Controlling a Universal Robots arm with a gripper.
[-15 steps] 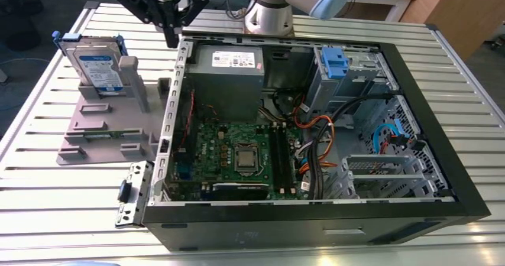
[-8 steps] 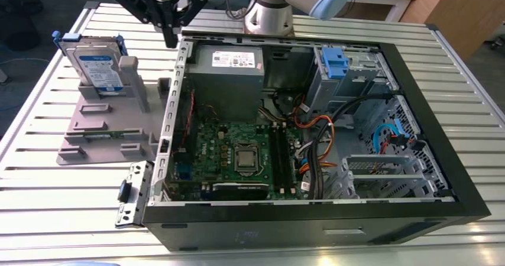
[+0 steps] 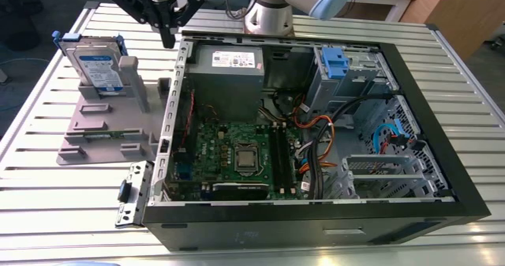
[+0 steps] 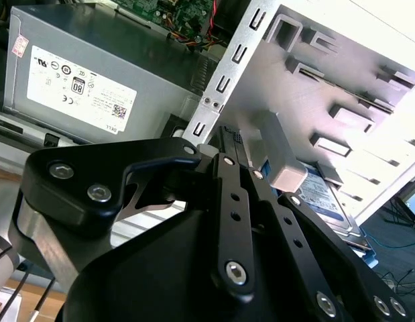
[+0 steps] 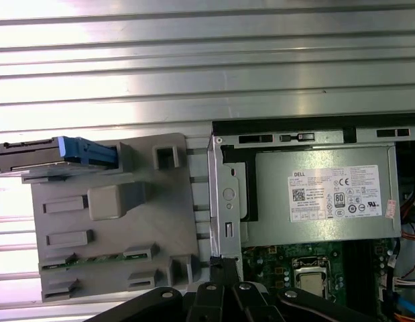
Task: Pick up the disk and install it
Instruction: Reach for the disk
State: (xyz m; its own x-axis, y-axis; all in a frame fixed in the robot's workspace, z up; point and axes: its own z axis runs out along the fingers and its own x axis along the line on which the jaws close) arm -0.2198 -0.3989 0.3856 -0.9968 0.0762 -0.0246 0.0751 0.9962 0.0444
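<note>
Your claw (image 3: 168, 39) hangs over the far corner of the open computer case (image 3: 442, 130), right above the case's side wall on the exterior view's left. Its fingers are pressed together with nothing between them. You can see the same in both wrist views, where the black tips (image 5: 224, 265) meet over the metal edge of the case and the linkage (image 4: 232, 144) runs to a single closed point.

The disk (image 3: 96, 68) isn't in your grip. It stands on edge at the far end of the grey holder (image 3: 103, 130), outside the case on the exterior view's left, label facing the camera and its blue bracket around the top. A grey post of the holder rises just beside it. The claw is near the disk, off to the exterior view's right of it, not touching.

In the first wrist view you catch the disk (image 5: 33, 153) edge-on, blue bracket end showing, seated in the holder (image 5: 180, 228) on the slatted counter (image 5: 194, 67). The second wrist view shows its label (image 4: 324, 191) past the claw.

Inside the case, the grey power supply (image 3: 229, 60) with its white sticker sits just beside your claw, the green motherboard (image 3: 236, 153) lies nearer the camera, and a small blue clip (image 3: 335, 61) sits at the far bay.
</note>
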